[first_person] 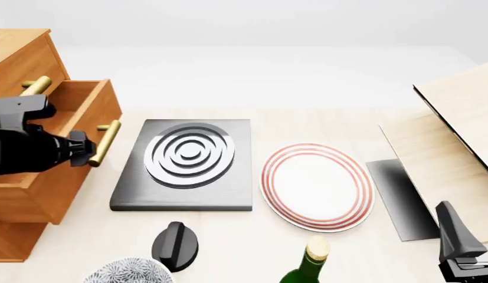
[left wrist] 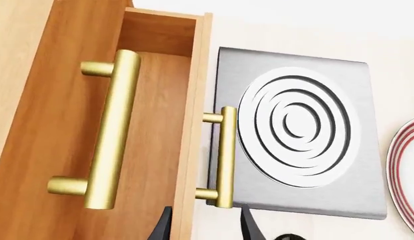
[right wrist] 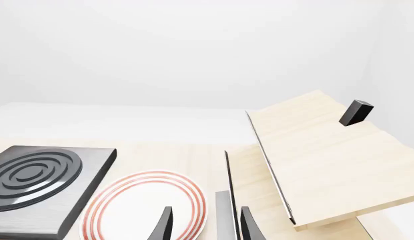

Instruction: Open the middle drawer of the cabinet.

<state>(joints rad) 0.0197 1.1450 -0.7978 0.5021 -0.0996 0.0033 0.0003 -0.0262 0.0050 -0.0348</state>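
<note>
The cabinet (first_person: 23, 65) stands at the table's left edge. Its middle drawer (first_person: 78, 121) is pulled out, the hollow inside showing, and its brass bar handle (first_person: 107, 141) faces the hob. My left gripper (first_person: 88, 148) is level with that handle and stands open. In the left wrist view the gripper (left wrist: 205, 225) has its two dark fingers either side of the near end of the handle (left wrist: 226, 155), apart from it. The top drawer's handle (left wrist: 116, 130) looms large beside it. My right gripper (right wrist: 205, 225) hangs open and empty at the front right (first_person: 456, 236).
A grey hob (first_person: 184, 156) with concentric rings lies just right of the drawer, then a red-rimmed plate (first_person: 316, 186). A black knob-like object (first_person: 174, 244), a green bottle (first_person: 307, 265) and a speckled grey object (first_person: 125, 271) line the near edge. Pale wood boards (first_person: 456, 135) rise at the right.
</note>
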